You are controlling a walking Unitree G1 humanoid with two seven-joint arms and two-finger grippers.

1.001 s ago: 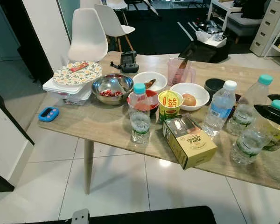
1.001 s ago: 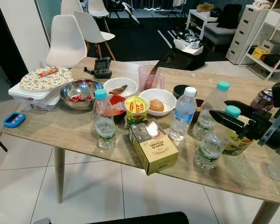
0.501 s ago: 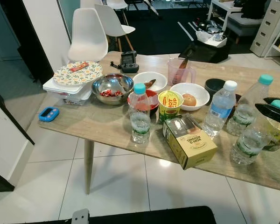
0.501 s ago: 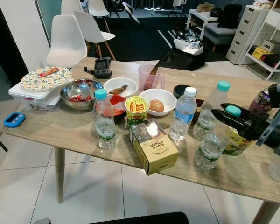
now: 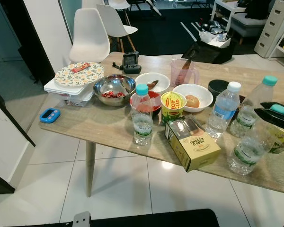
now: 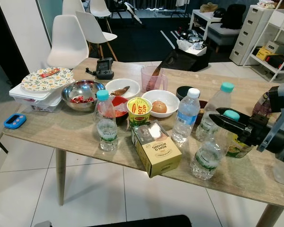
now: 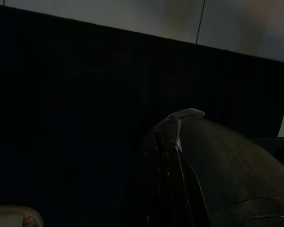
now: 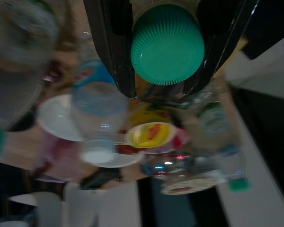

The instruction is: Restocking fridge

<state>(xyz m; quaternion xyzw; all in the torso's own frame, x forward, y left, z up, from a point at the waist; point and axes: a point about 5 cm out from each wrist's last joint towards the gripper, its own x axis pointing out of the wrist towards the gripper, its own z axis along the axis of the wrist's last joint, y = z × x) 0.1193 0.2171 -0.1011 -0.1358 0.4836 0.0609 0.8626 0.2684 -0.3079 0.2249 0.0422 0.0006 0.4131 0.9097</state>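
Tight quarters on the right end of the table (image 6: 61, 130): the right gripper (image 6: 221, 118) straddles the neck of a tilted bottle (image 6: 209, 151), hemmed in by a second bottle (image 6: 217, 111) just behind and a white-capped bottle (image 6: 185, 117) to its left. A yellow box (image 6: 156, 148) lies near the front edge, just left of that cluster. Behind it a cup (image 6: 138, 111), another bottle (image 6: 105, 122) and bowls (image 6: 160, 102) crowd the middle. Open tabletop runs along the front left, between the steel bowl (image 6: 81, 93) and a blue timer (image 6: 14, 121). Bare wood also lies at the back right, beyond the pink jug (image 6: 151, 77).
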